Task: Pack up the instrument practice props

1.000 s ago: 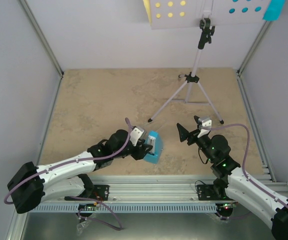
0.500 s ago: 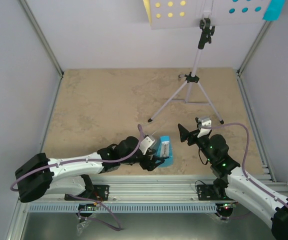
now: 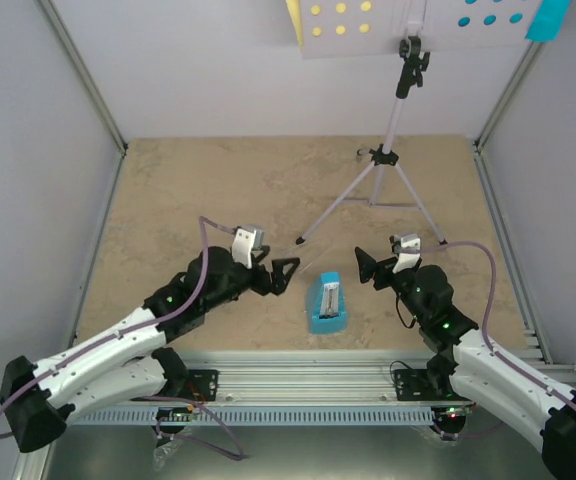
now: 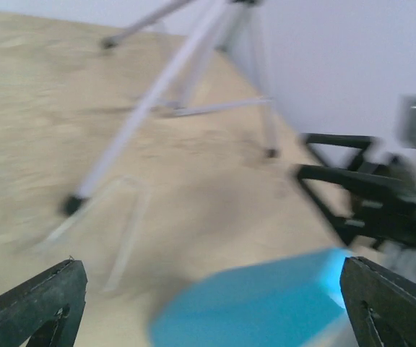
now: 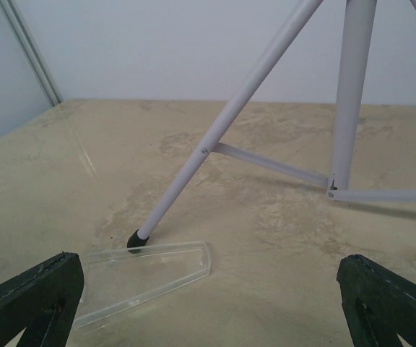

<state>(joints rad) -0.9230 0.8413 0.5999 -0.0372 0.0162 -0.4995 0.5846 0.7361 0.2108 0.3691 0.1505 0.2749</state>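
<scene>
Blue metronome [image 3: 328,303] lies between left fingers [image 3: 285,265] and right fingers [image 3: 362,262]; both spread wide, empty.

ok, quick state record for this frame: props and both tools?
metronome: blue, lying on the table between the two tools, touched by neither
music stand: upright at the back, legs spread
sheets: yellow sheet and cyan sheet, up on the stand
clear plastic piece: flat on the table, at a stand foot
left tool: open, empty
right tool: open, empty

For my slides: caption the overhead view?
Blue metronome lies on the table between open left claw and right claw, music stand behind.
</scene>
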